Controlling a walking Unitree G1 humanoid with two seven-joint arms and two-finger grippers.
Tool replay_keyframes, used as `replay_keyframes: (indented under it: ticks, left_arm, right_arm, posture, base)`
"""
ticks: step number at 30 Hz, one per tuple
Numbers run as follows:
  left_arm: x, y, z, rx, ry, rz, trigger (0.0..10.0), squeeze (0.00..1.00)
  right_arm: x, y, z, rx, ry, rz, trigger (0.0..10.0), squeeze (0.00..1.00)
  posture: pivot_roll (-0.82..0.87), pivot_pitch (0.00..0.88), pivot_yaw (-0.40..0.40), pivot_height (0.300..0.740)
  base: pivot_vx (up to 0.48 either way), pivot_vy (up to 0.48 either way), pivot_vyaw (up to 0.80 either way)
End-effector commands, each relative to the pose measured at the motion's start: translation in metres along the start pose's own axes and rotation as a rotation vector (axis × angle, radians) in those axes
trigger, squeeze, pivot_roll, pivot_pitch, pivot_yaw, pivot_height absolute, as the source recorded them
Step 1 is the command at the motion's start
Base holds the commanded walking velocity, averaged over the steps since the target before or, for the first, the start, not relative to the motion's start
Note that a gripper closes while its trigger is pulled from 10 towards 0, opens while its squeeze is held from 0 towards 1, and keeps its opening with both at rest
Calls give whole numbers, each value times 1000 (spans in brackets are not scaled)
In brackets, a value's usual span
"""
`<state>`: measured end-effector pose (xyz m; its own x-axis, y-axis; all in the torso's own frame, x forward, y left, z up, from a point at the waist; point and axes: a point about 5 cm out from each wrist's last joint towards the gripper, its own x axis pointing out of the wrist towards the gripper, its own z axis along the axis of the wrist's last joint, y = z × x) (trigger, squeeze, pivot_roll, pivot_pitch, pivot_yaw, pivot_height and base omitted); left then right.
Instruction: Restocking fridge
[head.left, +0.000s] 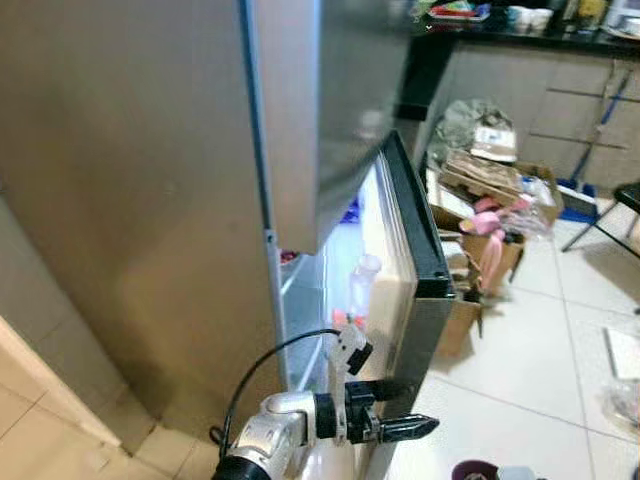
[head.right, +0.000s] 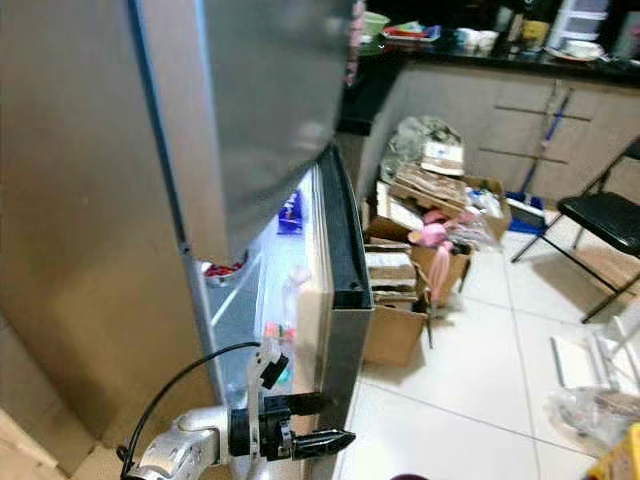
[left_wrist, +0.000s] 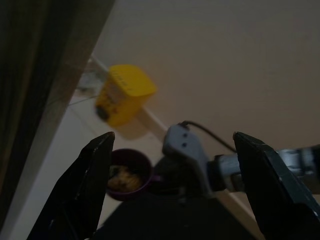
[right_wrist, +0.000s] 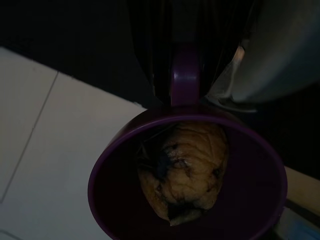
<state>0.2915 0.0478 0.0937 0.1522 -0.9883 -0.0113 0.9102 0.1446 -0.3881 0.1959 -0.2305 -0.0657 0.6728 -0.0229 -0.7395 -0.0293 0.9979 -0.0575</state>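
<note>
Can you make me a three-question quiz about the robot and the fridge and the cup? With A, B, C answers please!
1. Where is the left gripper?
A. Low down by the edge of the fridge door
B. Up on the kitchen counter
C. Inside a cardboard box

2. What colour is the mug with the muffin in it?
A. Yellow
B. Purple
C. White

3. How is the fridge door?
A. Shut tight
C. Taken off
B. Partly open, with the lit inside showing

Answers: 1 A, since the head views show the black fingers beside the door's lower edge. 2 B, since the right wrist view shows a purple rim and handle around the muffin. 3 B, since bright shelves and a bottle show through the gap.
</note>
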Motion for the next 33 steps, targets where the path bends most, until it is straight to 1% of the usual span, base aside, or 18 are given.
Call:
replay_keyframes:
  ticks: [1,8,10,11,12,14,15,16,17,18,20,21,23,24,26,31,32,33]
  left_arm:
    - [-6,-6,-7,-37,15,-44,10000,0]
    - [-18,-11,-8,-76,23,-56,10000,0]
    - [-30,-9,-7,-85,-23,20,10000,0]
    - [-30,-9,-7,-85,-23,20,10000,0]
    - [-34,-7,-7,-69,-39,66,10000,0]
    - [-48,6,-13,-43,-54,252,10000,0]
    - [-48,6,-13,-43,-54,252,10000,0]
    - [-61,15,-22,-20,-29,388,10000,0]
    - [-67,21,-27,-5,-7,475,10000,0]
    - [-67,21,-27,-5,-7,475,10000,0]
    - [-97,42,-40,9,66,837,10000,0]
    - [-97,42,-40,9,66,837,10000,0]
    - [-120,52,-47,8,103,1061,10000,0]
    - [-130,54,-48,10,115,1135,10000,0]
    - [-142,53,-51,-3,110,1210,10000,0]
    - [-143,49,-56,-18,113,1218,10000,0]
    - [-143,48,-58,-17,115,1225,10000,0]
    - [-143,48,-60,-22,113,1238,10000,0]
  right_arm:
    - [-1,-1,-3,-7,5,6,10000,0]
    - [0,1,-2,-21,12,22,10000,0]
    - [0,3,-2,-24,12,29,10000,0]
    - [0,3,-2,-24,12,29,10000,0]
    - [0,4,-2,-24,11,30,10000,0]
    - [0,5,-2,-20,7,33,10000,0]
    - [0,5,-2,-20,7,33,10000,0]
    - [0,6,-1,-25,-2,43,10000,0]
    - [0,7,-1,-31,-9,53,10000,0]
    - [0,7,-1,-31,-9,53,10000,0]
    - [0,10,3,-53,-48,88,10000,0]
    - [0,10,3,-53,-48,88,10000,0]
    - [0,12,6,-62,-80,117,10000,0]
    - [0,14,8,-69,-96,136,10000,0]
    - [-1,19,13,-68,-140,217,10000,0]
    - [-2,26,17,-101,-171,313,10000,0]
    - [1,25,42,-114,-237,352,10000,0]
    - [3,25,77,-118,-323,423,10000,0]
  posture:
    - [-139,108,-28,734]
    - [-135,100,-29,734]
    - [-131,99,-23,734]
    - [-131,99,-23,734]
    - [-131,98,-21,734]
    - [-129,97,-17,734]
    - [-129,97,-17,734]
    - [-127,96,-16,734]
    - [-127,96,-16,734]
    - [-127,96,-16,734]
    - [-126,99,-6,734]
    - [-126,99,-6,734]
    - [-127,99,-6,734]
    - [-127,99,-6,734]
    - [-126,101,-6,734]
    - [-126,99,-11,734]
    - [-126,99,-11,734]
    - [-125,98,-13,734]
  base:
    - [0,0,0]
    - [0,0,0]
    - [0,0,0]
    - [0,0,0]
    - [0,0,0]
    - [0,0,0]
    - [0,0,0]
    - [0,0,0]
    - [0,0,0]
    - [0,0,0]
    - [0,0,0]
    - [0,0,0]
    - [0,0,0]
    - [0,0,0]
    - [0,0,0]
    - [0,0,0]
    - [0,0,0]
    - [0,0,0]
